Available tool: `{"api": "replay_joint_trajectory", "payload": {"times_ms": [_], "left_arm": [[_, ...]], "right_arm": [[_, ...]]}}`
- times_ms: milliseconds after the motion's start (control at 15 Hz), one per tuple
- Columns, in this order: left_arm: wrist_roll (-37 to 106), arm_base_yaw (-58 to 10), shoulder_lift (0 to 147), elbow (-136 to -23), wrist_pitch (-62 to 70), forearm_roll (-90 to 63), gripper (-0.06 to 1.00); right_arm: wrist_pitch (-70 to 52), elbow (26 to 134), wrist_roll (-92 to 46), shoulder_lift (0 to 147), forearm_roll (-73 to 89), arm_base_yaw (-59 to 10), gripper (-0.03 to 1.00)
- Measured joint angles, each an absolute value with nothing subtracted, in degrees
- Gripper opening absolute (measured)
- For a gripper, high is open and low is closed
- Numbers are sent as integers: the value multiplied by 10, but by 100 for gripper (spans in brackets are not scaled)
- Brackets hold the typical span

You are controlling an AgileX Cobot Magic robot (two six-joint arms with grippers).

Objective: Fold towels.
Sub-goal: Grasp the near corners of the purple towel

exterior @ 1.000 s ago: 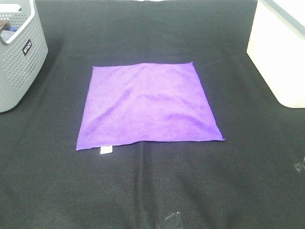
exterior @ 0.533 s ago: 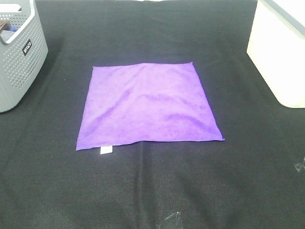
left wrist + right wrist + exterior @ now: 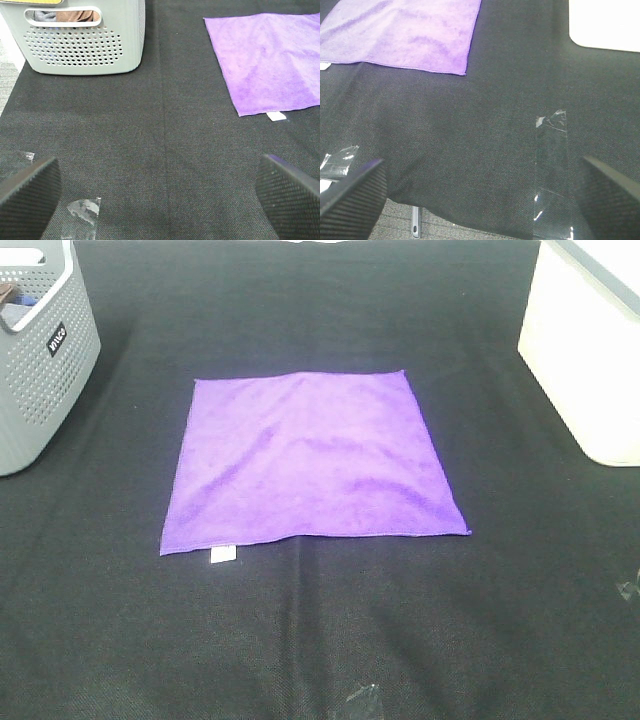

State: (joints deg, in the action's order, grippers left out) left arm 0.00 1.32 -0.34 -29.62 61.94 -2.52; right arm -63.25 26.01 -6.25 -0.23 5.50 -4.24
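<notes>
The purple towel lay flat and open in the middle of the black table. It was spread out as one square sheet with a few soft bumps in it, and no part was folded over. A small white tag stuck out from its near edge, close to the near left corner. A grey basket full of little holes stood at the far left of the table, well apart from the towel. A white bin stood at the far right, also well apart from it. The left pincer was spread wide, and only the black table showed between its two dark fingers. It held nothing. The towel lay well apart from this pincer, out in front of it and over toward the robot's right. The tag corner was the part closest to it. The basket was out in front of it too, on the other side. The right pincer was spread wide as well, with only table between its fingers, and it held nothing. The towel lay well apart from it, out in front and over toward the robot's left, with the near right corner closest. A strip of clear tape was stuck on the table near that pincer.
</notes>
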Motion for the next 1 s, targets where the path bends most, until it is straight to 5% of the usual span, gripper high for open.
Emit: {"api": "replay_joint_trajectory", "payload": {"times_ms": [733, 1000], "left_arm": [[-13, 13, 7, -299, 626, -28, 99], [-19, 13, 195, -386, 694, -34, 99]], "right_arm": [[-651, 269, -61, 6, 55, -42, 96], [-700, 342, -53, 188, 60, -42, 96]]}}
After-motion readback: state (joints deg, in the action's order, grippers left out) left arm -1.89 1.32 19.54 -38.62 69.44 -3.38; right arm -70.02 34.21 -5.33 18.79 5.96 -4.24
